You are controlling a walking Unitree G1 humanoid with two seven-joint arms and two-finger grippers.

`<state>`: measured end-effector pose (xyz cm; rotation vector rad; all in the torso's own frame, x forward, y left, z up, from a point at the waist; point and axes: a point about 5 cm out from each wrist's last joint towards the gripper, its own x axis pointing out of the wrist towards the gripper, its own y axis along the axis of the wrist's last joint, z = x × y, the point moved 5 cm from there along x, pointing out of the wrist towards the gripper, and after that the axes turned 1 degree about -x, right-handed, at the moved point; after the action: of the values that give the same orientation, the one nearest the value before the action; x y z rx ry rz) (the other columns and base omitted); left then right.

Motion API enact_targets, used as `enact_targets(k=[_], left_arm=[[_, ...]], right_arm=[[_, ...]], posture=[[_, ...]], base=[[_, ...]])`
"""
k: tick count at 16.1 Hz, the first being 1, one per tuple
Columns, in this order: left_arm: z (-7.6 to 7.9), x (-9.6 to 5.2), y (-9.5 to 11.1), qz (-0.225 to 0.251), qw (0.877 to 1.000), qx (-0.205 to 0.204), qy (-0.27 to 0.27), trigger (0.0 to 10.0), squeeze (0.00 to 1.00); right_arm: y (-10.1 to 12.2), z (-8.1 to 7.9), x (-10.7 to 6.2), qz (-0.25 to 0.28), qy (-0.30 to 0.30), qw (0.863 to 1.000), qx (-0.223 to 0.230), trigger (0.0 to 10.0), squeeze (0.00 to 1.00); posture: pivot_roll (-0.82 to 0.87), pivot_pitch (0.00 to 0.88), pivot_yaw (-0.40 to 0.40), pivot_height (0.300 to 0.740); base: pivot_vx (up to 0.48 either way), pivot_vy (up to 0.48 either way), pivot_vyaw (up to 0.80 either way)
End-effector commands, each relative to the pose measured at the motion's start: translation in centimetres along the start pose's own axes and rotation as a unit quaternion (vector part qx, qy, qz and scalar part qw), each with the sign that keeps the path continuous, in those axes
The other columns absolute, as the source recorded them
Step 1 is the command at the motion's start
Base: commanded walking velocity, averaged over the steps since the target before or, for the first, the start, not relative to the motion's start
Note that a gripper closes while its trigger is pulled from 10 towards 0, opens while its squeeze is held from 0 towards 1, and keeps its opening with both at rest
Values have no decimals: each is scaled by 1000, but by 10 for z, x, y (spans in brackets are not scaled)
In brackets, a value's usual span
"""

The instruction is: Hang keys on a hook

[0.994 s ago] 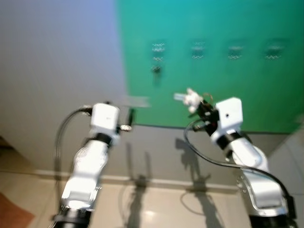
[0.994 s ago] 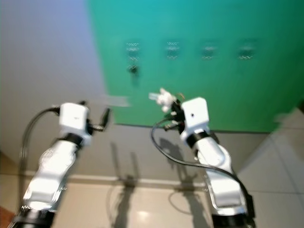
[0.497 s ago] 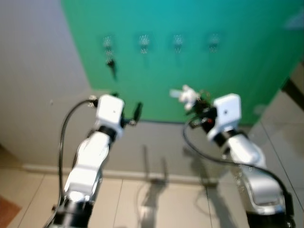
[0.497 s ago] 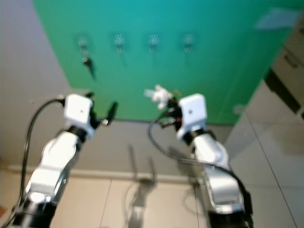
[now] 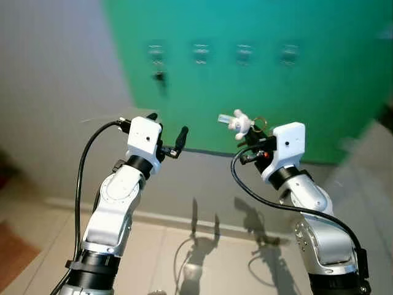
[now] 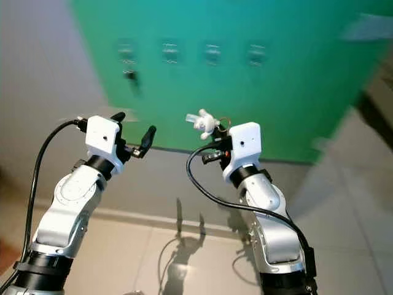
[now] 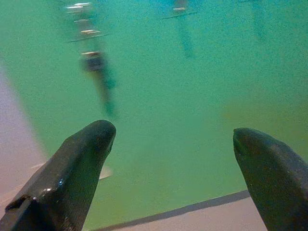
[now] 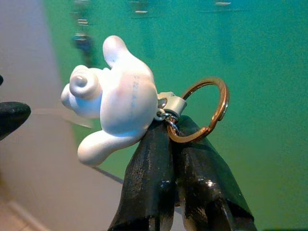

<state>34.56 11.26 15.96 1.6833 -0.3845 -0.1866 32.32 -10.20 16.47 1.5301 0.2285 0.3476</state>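
The left arm has come a bit higher against the green board [image 5: 258, 80] than before. Right pincer [image 8: 171, 139] is pinching the keys [image 8: 144, 110] below the row of hooks [image 5: 244, 53], with the white toy sticking out sideways toward the left pincer [image 7: 173, 159]. That one is spread wide with nothing in it, near the board's bottom edge.

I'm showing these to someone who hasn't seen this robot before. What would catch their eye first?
Probably the white figurine keychain with its gold ring, pinched in the shut jaws of the right gripper and held up toward the green wall panel. Next, the row of hooks high on that panel, the leftmost with something dark hanging from it. The left gripper is raised beside it, jaws open.
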Motion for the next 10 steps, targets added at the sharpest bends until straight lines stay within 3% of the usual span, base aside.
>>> enact_targets(k=[1,10], left_arm=[[-2,-1,5,6,1000,3,-3,10000,0],[7,-3,2,-1,999,-1,-32,10000,0]], right_arm=[[6,-3,3,9,6,1000,-2,10000,0],[9,-6,2,17,31,999,-12,10000,0]], posture=[[-45,0,61,740],[-43,0,70,740]], base=[[304,0,800],[311,0,0]])
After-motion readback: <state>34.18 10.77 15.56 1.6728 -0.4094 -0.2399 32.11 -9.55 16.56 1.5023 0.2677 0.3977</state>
